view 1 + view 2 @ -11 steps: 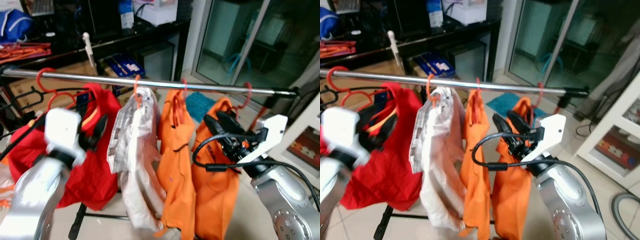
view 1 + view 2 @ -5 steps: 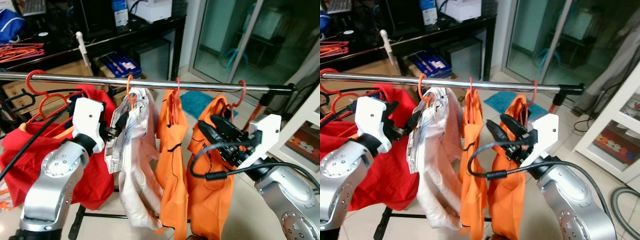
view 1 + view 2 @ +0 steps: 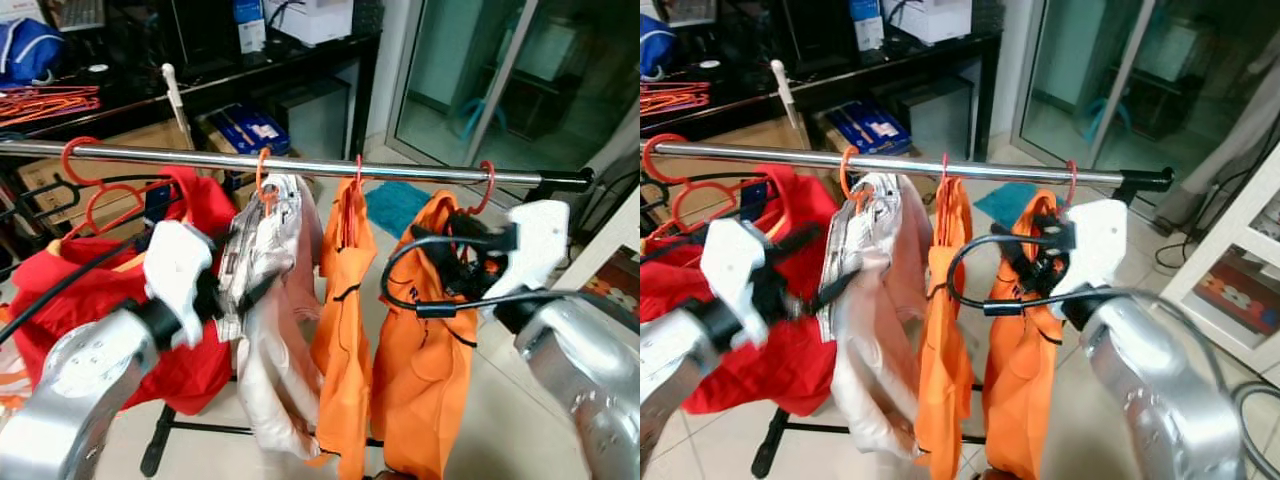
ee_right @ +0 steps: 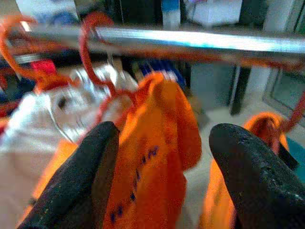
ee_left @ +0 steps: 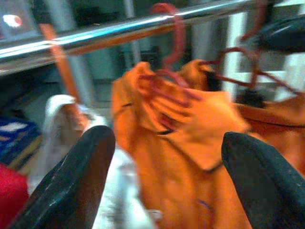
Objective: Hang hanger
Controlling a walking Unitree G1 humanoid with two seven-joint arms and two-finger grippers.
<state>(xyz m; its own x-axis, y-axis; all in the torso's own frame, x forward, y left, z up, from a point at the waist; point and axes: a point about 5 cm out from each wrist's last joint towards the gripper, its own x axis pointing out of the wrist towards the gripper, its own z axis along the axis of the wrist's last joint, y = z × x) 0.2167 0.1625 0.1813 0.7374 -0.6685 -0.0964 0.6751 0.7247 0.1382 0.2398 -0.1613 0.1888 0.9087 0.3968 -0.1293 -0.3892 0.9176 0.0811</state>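
I'm looking into a tiled room with a glass sliding door (image 3: 500, 80) at the far right and a dark bench (image 3: 200, 75) along the back wall.

Nearest to me are both silver arms, raised in front of a clothes rail. The left end effector (image 3: 250, 290) is up against the white garment (image 3: 265, 340); its wrist camera shows both black fingers (image 5: 71, 186) spread wide with nothing between them, so it is released. The right end effector (image 3: 440, 265) sits in front of the rightmost orange garment (image 3: 430, 370), just below the rail; its fingers (image 4: 76, 176) are also spread wide and hold nothing.

Just behind them the chrome rail (image 3: 320, 165) runs across the view. From my left it carries a red garment (image 3: 100, 300) on red hangers (image 3: 95, 180), the white garment on an orange hanger (image 3: 263, 175), a middle orange garment (image 3: 345, 320) on a red hanger (image 3: 356, 178), then the rightmost orange garment on a red hanger (image 3: 485, 185) hooked over the rail near its black end cap (image 3: 565, 181).

Further back, a blue box (image 3: 245, 128) lies under the bench, with loose orange hangers (image 3: 50, 100) and a blue bag (image 3: 30, 45) on top.
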